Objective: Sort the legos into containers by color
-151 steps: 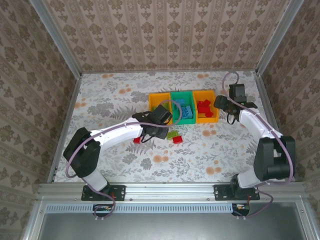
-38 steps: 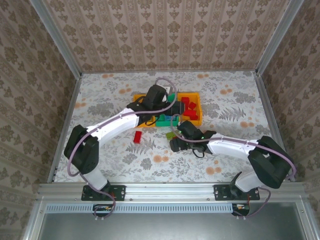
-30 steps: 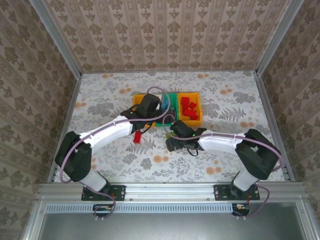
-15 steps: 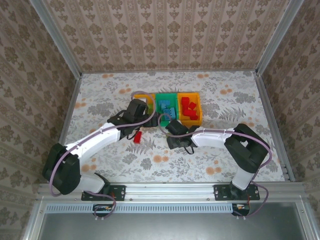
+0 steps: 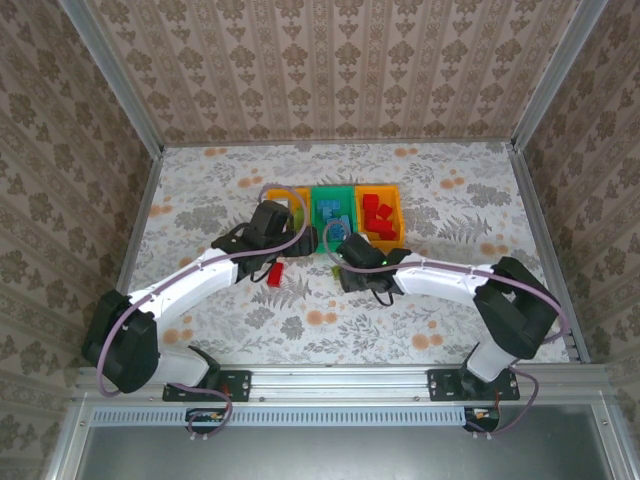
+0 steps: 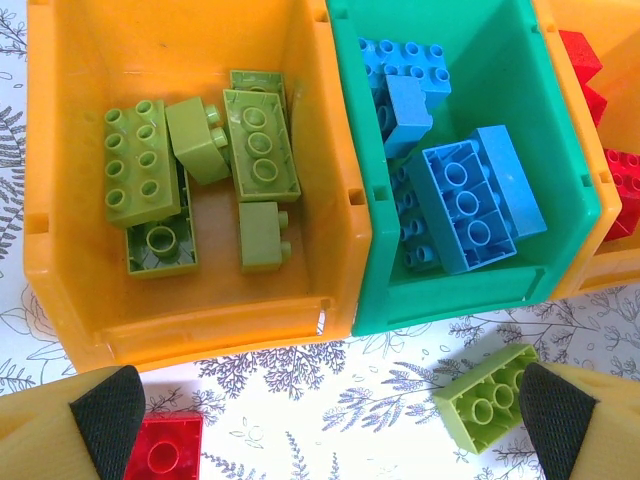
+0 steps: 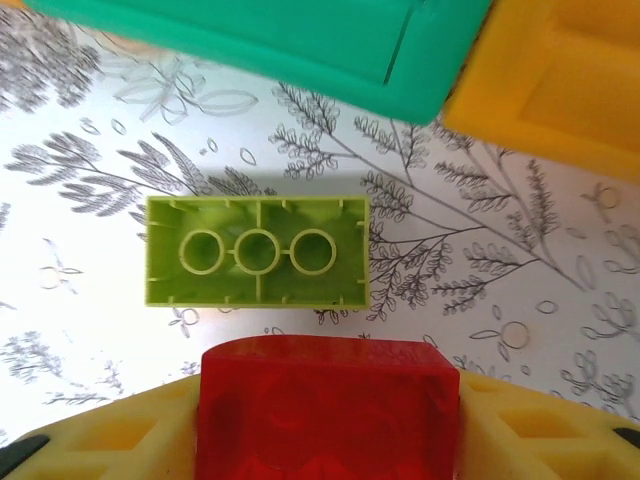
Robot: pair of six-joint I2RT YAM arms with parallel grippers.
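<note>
The legos [image 6: 262,150], small studded plastic bricks in red, blue and light green, look almost sorted. Light green ones lie in the left orange plastic bin [image 6: 200,335], blue ones in the green middle bin [image 6: 460,300], and red ones in the right orange bin [image 7: 540,90]. I place everything else against these three joined, open-topped containers.

Just in front of the row, on the flower-patterned counter [image 6: 330,380], lie a loose red brick [image 6: 165,452] before the left orange bin and a loose light green brick [image 6: 487,408] before the green one. The right wrist view shows the green brick hollow side up.

The left pincer [image 6: 330,420] hangs over the near edge of the row with its fingers spread wide and nothing between them. One pad is beside each stray. The right pincer [image 7: 325,420] is clamped on a third piece, the held red brick [image 7: 325,390], just in front of the seam between the green and right orange bins.

From where I stand, the worry is crowding, since both pincers work the same strip in front of the row. If the left one goes for the green stray while the right one lifts past it, they could knock together. Letting the held red brick go too early would drop it among the blues or back on the counter. The left pincer straddles two colours, so a careless close could push one stray aside. The bins look light, and a bump might shift the whole row.
</note>
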